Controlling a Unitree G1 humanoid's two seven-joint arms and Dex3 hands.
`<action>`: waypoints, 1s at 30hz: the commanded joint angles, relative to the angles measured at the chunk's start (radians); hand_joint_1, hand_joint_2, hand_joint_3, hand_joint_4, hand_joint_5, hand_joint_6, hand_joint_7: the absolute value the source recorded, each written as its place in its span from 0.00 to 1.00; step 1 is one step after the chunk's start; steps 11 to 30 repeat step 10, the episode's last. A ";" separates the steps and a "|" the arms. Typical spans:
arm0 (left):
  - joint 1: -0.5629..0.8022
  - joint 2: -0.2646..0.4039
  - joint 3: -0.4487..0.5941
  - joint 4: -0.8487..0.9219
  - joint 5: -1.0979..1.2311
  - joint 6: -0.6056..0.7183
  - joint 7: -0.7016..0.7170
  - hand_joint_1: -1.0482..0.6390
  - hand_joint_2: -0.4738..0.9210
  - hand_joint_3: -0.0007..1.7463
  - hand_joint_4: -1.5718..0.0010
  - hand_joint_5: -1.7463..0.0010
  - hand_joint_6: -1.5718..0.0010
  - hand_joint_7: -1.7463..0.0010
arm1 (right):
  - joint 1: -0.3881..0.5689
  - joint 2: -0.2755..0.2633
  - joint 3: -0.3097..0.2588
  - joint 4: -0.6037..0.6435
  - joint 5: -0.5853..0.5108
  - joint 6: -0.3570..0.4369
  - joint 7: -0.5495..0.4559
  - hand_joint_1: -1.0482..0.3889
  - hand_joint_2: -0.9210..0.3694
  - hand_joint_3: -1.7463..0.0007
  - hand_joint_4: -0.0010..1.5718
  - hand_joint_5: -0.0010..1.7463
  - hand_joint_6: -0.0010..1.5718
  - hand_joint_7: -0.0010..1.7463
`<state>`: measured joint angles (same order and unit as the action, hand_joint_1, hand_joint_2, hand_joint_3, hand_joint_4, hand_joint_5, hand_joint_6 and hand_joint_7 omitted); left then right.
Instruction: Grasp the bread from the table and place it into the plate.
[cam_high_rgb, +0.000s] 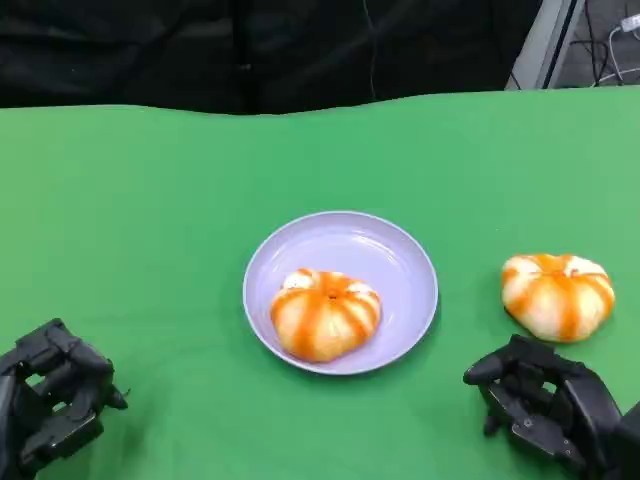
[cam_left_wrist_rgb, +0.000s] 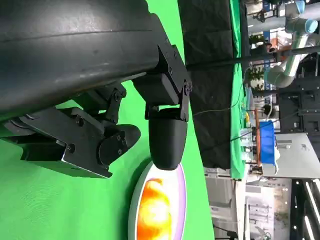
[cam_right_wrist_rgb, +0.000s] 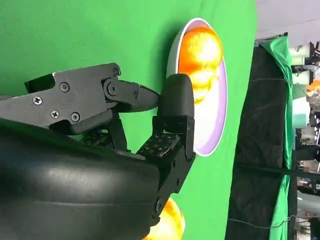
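From the head view, one orange-striped bread (cam_high_rgb: 326, 313) sits in my lavender plate (cam_high_rgb: 400, 262), and a second bread (cam_high_rgb: 557, 294) lies on the green table (cam_high_rgb: 150, 220) just beyond my right hand (cam_high_rgb: 545, 405). Both that hand and my left hand (cam_high_rgb: 50, 395) hold nothing, fingers loosely curled and apart. My right wrist view shows the plate's rim side-on.

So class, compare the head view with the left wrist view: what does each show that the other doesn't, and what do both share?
Head view alone: the second bread lying on the green table to the right of the plate, and the right hand just in front of it, holding nothing.
Left wrist view alone: background clutter beyond the table, including a blue bin.
Both: the lilac plate with an orange-striped bread in it, the green cloth, and the left hand, holding nothing.
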<state>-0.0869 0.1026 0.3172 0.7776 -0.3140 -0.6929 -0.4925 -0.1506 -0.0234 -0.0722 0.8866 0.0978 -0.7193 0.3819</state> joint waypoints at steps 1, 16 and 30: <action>-0.009 0.025 -0.005 0.012 0.022 -0.015 0.018 0.66 0.88 0.49 0.43 0.08 0.47 0.20 | 0.007 -0.021 -0.010 0.004 0.006 0.004 -0.001 0.54 0.00 0.75 0.42 1.00 0.47 0.64; -0.009 0.025 -0.005 0.013 0.024 -0.017 0.021 0.66 0.88 0.48 0.43 0.08 0.48 0.19 | 0.007 -0.021 -0.010 0.004 0.006 0.004 -0.001 0.54 0.00 0.74 0.42 1.00 0.46 0.64; -0.009 0.025 -0.005 0.013 0.024 -0.017 0.021 0.66 0.88 0.48 0.43 0.08 0.48 0.19 | 0.007 -0.021 -0.010 0.004 0.006 0.004 -0.001 0.54 0.00 0.74 0.42 1.00 0.46 0.64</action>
